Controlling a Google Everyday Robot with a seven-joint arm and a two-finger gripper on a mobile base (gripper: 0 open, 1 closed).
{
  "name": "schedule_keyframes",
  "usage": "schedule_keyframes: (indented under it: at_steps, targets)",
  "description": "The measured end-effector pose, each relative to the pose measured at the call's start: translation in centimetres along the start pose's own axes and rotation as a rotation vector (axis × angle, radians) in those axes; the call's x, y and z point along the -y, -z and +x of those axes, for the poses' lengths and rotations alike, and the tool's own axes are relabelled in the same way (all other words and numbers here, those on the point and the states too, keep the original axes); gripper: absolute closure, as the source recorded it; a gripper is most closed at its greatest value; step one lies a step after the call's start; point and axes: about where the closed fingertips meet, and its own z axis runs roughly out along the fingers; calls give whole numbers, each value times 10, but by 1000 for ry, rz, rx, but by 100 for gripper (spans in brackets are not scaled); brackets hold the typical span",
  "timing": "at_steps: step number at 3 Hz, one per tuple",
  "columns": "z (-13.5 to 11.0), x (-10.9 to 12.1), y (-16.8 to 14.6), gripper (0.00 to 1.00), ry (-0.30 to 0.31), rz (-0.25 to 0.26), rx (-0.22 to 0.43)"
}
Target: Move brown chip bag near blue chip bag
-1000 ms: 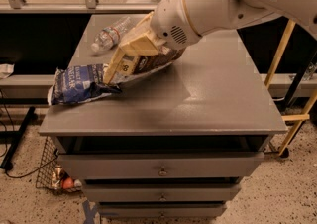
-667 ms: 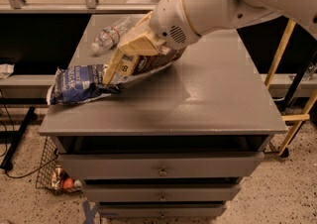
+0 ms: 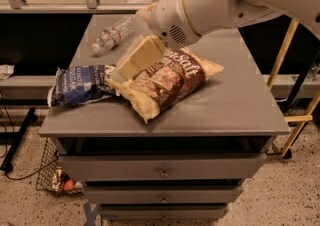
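The brown chip bag (image 3: 167, 82) lies flat, touching the blue chip bag (image 3: 80, 85) at its nine o'clock. It is probably light, crinkly and slippery, so best pinched at a crimped end. My gripper (image 3: 136, 61) hovers at its eleven o'clock; it holds nothing.

i count two chip bags on my feed: one brown chip bag (image 3: 170, 82) and one blue chip bag (image 3: 80, 85), plus one clear plastic bottle (image 3: 111, 35). there is one grey dresser (image 3: 235, 105), with three drawer fronts (image 3: 200, 167) showing. i see one arm (image 3: 225, 0) and one gripper (image 3: 132, 65), over the brown bag's end nearest the blue one.
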Motion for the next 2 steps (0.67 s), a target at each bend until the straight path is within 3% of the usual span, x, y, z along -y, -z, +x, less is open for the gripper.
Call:
schedule_keyframes:
  at_steps: [2]
  targets:
    - [4,1,6,0,2,13,1]
